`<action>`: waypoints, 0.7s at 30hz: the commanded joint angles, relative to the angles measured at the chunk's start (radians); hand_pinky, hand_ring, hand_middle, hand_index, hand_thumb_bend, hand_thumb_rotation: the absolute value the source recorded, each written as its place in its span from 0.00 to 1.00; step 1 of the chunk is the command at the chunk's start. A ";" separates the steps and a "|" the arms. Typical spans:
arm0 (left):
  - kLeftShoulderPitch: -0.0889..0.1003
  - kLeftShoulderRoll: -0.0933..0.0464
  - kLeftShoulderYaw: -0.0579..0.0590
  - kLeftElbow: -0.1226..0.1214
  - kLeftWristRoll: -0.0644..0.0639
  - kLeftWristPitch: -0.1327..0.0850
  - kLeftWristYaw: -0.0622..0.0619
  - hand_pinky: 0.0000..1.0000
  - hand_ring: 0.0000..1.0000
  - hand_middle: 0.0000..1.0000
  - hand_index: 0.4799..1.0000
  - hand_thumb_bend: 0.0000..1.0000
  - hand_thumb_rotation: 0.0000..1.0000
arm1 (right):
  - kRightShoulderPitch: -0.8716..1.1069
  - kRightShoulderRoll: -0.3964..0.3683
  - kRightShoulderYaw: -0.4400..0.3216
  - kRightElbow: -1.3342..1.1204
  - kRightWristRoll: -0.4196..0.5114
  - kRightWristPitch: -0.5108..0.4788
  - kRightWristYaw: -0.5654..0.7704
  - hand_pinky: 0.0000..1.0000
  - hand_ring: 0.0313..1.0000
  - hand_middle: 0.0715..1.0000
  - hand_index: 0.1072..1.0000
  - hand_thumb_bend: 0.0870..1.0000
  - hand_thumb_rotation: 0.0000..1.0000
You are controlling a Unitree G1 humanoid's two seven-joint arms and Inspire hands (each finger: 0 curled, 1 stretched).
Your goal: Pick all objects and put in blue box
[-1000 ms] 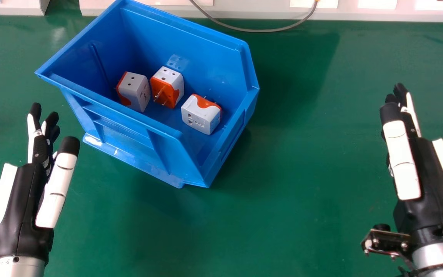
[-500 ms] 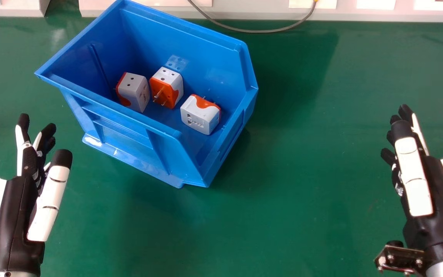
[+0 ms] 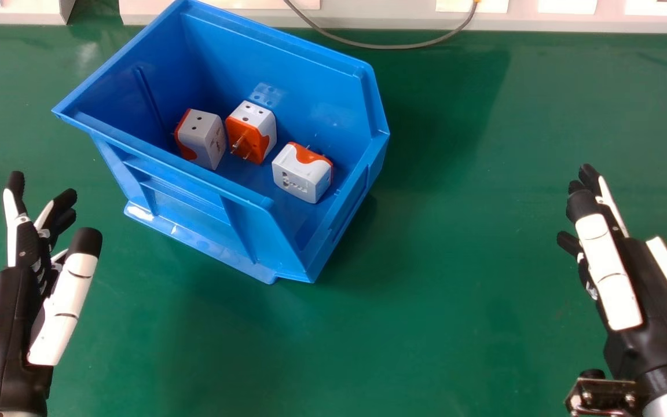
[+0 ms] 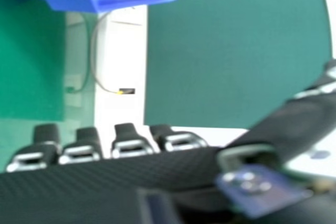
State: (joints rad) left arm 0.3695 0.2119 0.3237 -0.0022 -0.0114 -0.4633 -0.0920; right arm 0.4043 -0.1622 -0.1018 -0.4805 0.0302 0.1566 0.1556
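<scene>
1. You can inspect the inside of the blue box in the head view: three white-and-orange plug adapters lie on its floor. The left adapter and middle adapter sit side by side; the right adapter is near the box's right end.
2. The same view gives you the middle adapter's orange face and prongs toward the box's near side. The right adapter shows you a white socket face, with prongs toward the far wall.
3. The right hand view gives you part of the box from outside, and a cable beyond the box, ending at a small dark piece.
4. Your left hand is to the left of the box's near side, apart from it. Its fingers are extended, spread and empty, pointing away from you, with the thumb on the box side.
5. Your right hand is well to the right of the box, fingers extended forward and slightly toward the box, holding nothing. Its thumb lies on the box side.
6. Hidden or cut off: the box's near wall covers part of its floor, and the thumb of your right hand covers part of the fingers behind it. Both forearms run out of the head view. The right hand view crops the box; you cannot tell its contents there.
7. The box stands on the green bench.
</scene>
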 commanded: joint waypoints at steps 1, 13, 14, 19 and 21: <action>0.003 0.000 0.010 -0.028 -0.018 0.008 0.007 0.80 0.93 0.93 0.84 0.68 0.87 | -0.006 -0.012 -0.008 0.005 -0.005 -0.051 0.004 0.90 1.00 1.00 1.00 0.39 1.00; 0.024 -0.030 -0.013 -0.055 -0.024 0.021 0.004 0.76 0.91 0.91 0.79 0.65 0.85 | -0.006 -0.041 -0.046 0.075 0.008 -0.127 0.023 0.89 1.00 1.00 1.00 0.38 1.00; 0.025 -0.031 -0.012 -0.052 -0.023 0.018 0.003 0.75 0.91 0.90 0.78 0.65 0.85 | -0.004 -0.039 -0.049 0.072 0.011 -0.123 0.022 0.88 1.00 1.00 0.99 0.37 1.00; 0.030 -0.032 -0.008 -0.037 -0.024 -0.002 0.002 0.74 0.90 0.89 0.76 0.64 0.84 | 0.006 -0.024 -0.048 0.055 0.018 -0.105 0.012 0.88 1.00 1.00 0.99 0.35 1.00; 0.028 -0.031 -0.014 -0.032 -0.018 -0.005 0.001 0.74 0.90 0.89 0.76 0.64 0.84 | 0.012 -0.018 -0.047 0.044 0.017 -0.098 0.007 0.88 1.00 1.00 0.99 0.35 1.00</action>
State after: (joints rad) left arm 0.3910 0.1758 0.3068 -0.0269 -0.0201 -0.4460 -0.0892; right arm 0.4108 -0.1849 -0.1380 -0.3987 0.0359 0.0587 0.1728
